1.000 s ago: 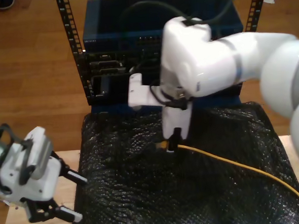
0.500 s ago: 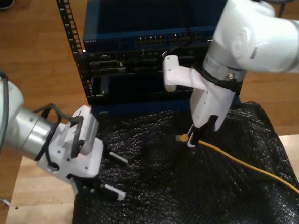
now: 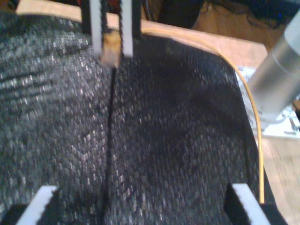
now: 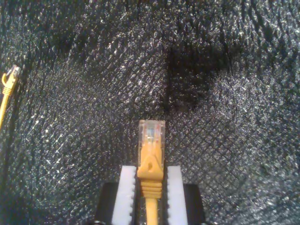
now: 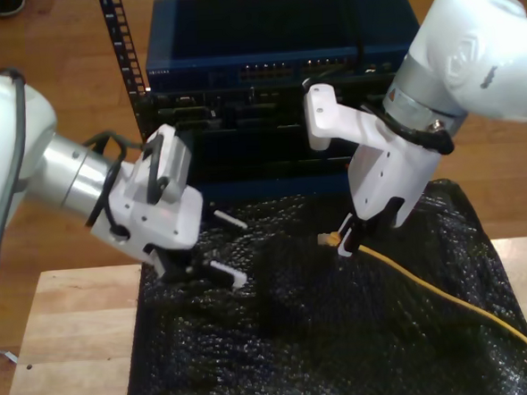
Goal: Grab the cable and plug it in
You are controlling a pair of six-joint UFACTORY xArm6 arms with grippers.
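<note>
Our second gripper (image 4: pixel 151 199) is clamped on the cable (image 4: pixel 151 164), its two white ribbed fingers (image 4: pixel 125 197) pressing either side of the moulded yellow boot just behind the plug (image 4: pixel 151 133). The plug is a small clear plastic block with fine contacts showing through, and it juts out past the fingertips, above the black bubble wrap (image 4: pixel 225 93) without touching it. In the exterior view the thin yellow-orange cable (image 5: pixel 449 298) trails from this gripper (image 5: pixel 347 240) across the wrap toward the exterior view's right. A second yellow plug (image 4: pixel 9 77) lies on the wrap well to one side of the held one.

Our first gripper (image 3: pixel 140 199) is spread wide, its white-tipped black fingers (image 3: pixel 243 199) well apart and holding nothing, over the same crinkled, glossy sheet. In the exterior view it (image 5: pixel 226 246) hangs near the wrap's edge, above the black wrap.

Beyond both grippers stands a dark blue rack unit (image 5: pixel 272 45), boxy, with rows of small ports.
</note>
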